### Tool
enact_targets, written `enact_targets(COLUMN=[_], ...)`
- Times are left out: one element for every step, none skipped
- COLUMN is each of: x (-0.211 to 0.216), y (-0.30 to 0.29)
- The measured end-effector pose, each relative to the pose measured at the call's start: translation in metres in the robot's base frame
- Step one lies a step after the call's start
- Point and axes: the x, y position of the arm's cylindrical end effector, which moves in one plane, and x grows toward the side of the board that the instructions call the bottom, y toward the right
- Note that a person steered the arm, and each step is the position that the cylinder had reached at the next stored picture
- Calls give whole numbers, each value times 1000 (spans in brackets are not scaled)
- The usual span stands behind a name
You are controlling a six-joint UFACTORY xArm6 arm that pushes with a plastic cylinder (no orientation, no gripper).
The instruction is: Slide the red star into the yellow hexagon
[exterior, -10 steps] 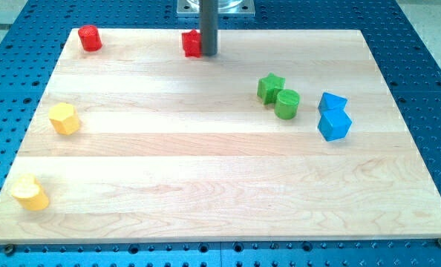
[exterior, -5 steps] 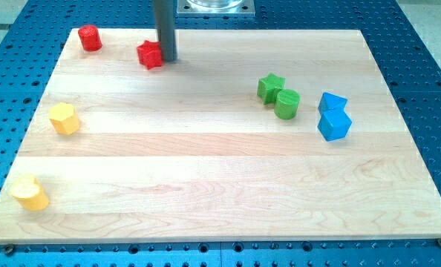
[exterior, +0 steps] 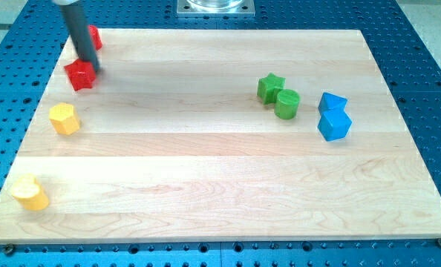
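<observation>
The red star (exterior: 79,76) lies near the board's upper left, a short way above and right of the yellow hexagon (exterior: 64,119). They are apart. My tip (exterior: 91,70) touches the star's upper right side. The dark rod leans up to the view's top left and partly hides a red cylinder (exterior: 94,36) at the board's top left corner.
A yellow heart-like block (exterior: 30,193) lies at the lower left. A green star (exterior: 269,87) and green cylinder (exterior: 286,104) touch at the right of centre. Two blue blocks (exterior: 333,117) sit together further right. The wooden board (exterior: 220,185) rests on a blue perforated table.
My tip has pushed the red star from the board's top middle to the left and down, now close to the yellow hexagon. The other blocks have not moved.
</observation>
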Motion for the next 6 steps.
enact_targets(x=[36,79,126,174,188,131], y=[-3,5,16,26,32,62])
